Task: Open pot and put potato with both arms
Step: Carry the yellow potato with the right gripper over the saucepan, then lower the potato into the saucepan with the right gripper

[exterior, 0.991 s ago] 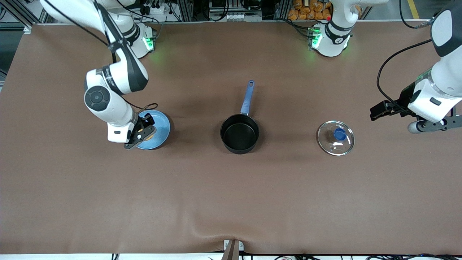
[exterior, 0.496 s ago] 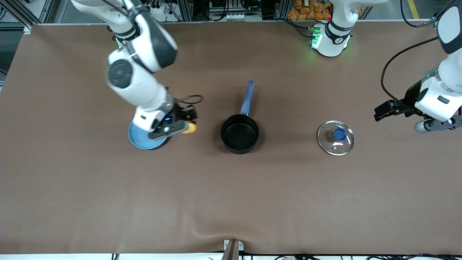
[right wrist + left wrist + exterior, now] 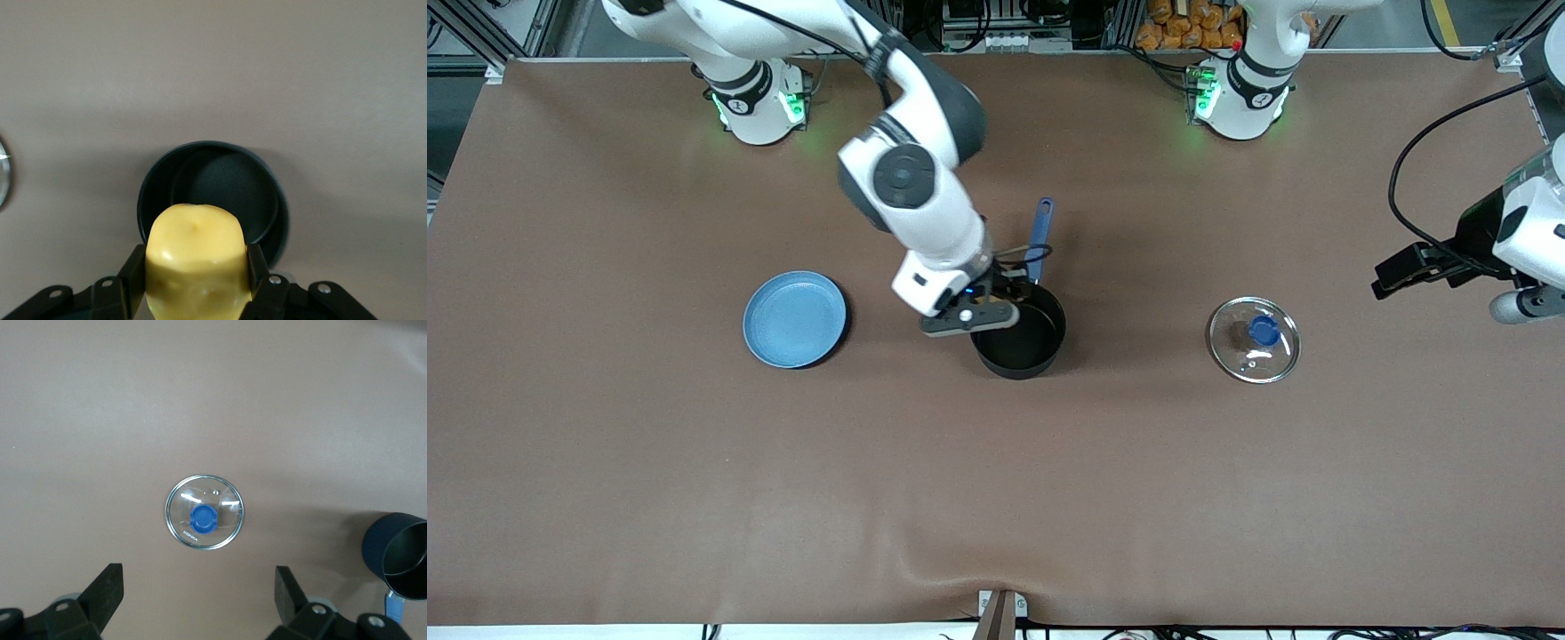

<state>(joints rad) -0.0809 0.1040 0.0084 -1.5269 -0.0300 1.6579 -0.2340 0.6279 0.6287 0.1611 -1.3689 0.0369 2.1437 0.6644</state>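
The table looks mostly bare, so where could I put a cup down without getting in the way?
The table nearer the front camera than the plate, pot and lid is bare. So is the gap between plate and pot. It is crowded at the pot: the right gripper holds the potato over it. The open left gripper waits above the lid.

Wide brown table cover [image 3: 694, 462] — evenly lit (one wrinkle at the camera-side edge) — cluttered metal racks [image 3: 978, 22] above.

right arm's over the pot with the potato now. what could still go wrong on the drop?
1. The right gripper holds the potato over the pot near its rim, not the centre: released here, it might clip the rim and roll off.
2. Lowering could nudge the blue handle beside the wrist.
The left gripper waits, open, over the lid.
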